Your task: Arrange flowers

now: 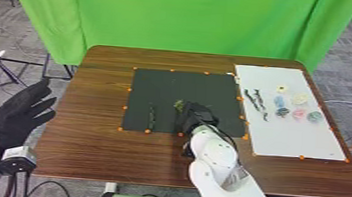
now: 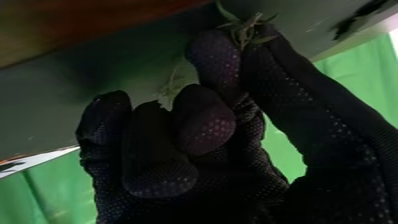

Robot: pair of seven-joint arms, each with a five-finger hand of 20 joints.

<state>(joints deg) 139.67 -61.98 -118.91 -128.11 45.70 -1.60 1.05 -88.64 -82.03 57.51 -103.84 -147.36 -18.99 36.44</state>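
Brown wood of the table (image 1: pixel 84 147) surrounds the black mat (image 1: pixel 168 88), where our right hand (image 1: pixel 191 121) pinches a leafy sprig (image 2: pixel 243 32) — presumably so we can set it precisely near the slender stem (image 1: pixel 151 119). Our left hand (image 1: pixel 15 118) hangs open, likely leaving us room.

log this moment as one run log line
right hand: pinching leafy sprig at black mat | left hand: open, beside table | thin stem: on mat | flowers: on white sheet
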